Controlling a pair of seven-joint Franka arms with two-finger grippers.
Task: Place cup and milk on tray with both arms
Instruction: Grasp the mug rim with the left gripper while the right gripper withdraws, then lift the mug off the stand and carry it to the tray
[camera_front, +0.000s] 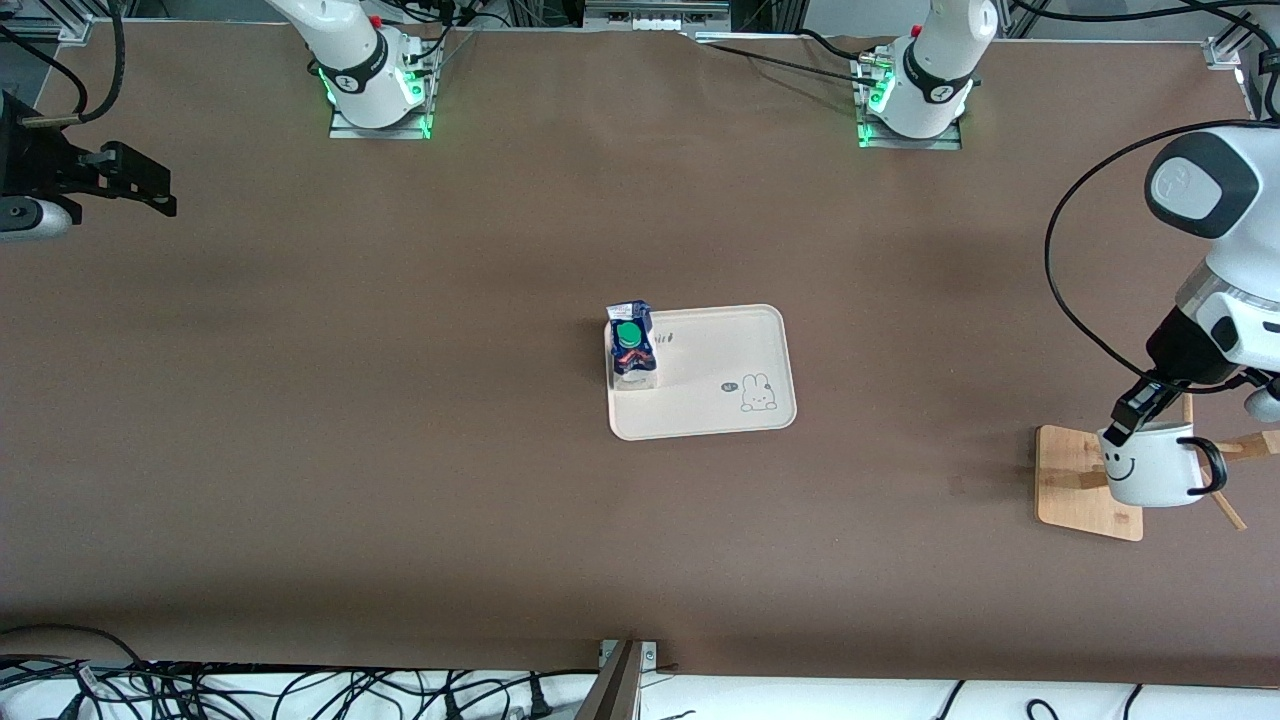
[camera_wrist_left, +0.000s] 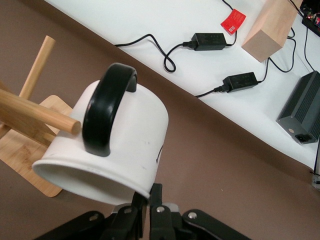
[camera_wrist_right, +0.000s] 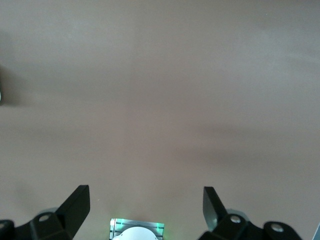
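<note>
The cup (camera_front: 1150, 468) hangs on our left hand (camera_front: 1128, 418), clamped at the rim over the wooden rack (camera_front: 1080, 482), with a peg (camera_wrist_left: 37, 114) touching its handle (camera_wrist_left: 104, 109). The milk (camera_front: 631, 344) stands on the tray (camera_front: 735, 362) mid-desk (camera_front: 400, 420). Our right hand (camera_front: 140, 180) waits, fingers apart.

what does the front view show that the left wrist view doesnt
Only the front view shows the tray with the milk carton standing on its corner, the mug's smiley face, and the waiting right hand at the right arm's end of the table. Only the left wrist view shows power adapters off the table. Both show the left hand gripping the mug at the wooden rack.
</note>
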